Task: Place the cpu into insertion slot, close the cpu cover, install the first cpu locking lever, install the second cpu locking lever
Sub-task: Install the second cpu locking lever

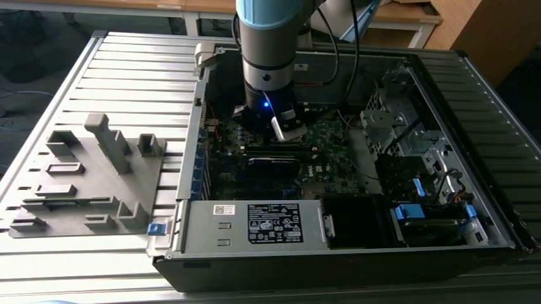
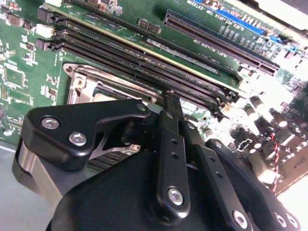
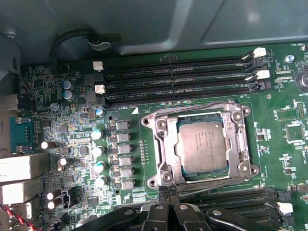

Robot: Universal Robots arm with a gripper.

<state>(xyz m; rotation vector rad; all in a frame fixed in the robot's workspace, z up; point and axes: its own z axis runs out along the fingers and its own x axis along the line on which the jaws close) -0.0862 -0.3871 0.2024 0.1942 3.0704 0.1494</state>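
In the first wrist view the cpu [image 3: 202,144], a dull silver square, lies flat in the insertion slot [image 3: 161,144]. The cpu cover [image 3: 237,140], a thin silver frame, lies down around it. Thin wire levers run along two opposite edges of the socket. My gripper [image 3: 169,191] is shut, its black fingertips pressed together at the socket edge beside one wire lever; I cannot tell if they touch it. In the second wrist view the gripper [image 2: 172,98] points at the socket's metal frame [image 2: 79,82]. The exterior view has the gripper [image 1: 290,134] low inside the computer case over the motherboard.
Long black memory slots [image 3: 178,77] flank the socket on both sides. Capacitors and connectors [image 3: 98,154] stand beside it. A labelled power supply [image 1: 270,223] fills the case front, with drive bays and cables [image 1: 414,164] on the exterior view's right. A grey fixture [image 1: 89,177] lies outside the case.
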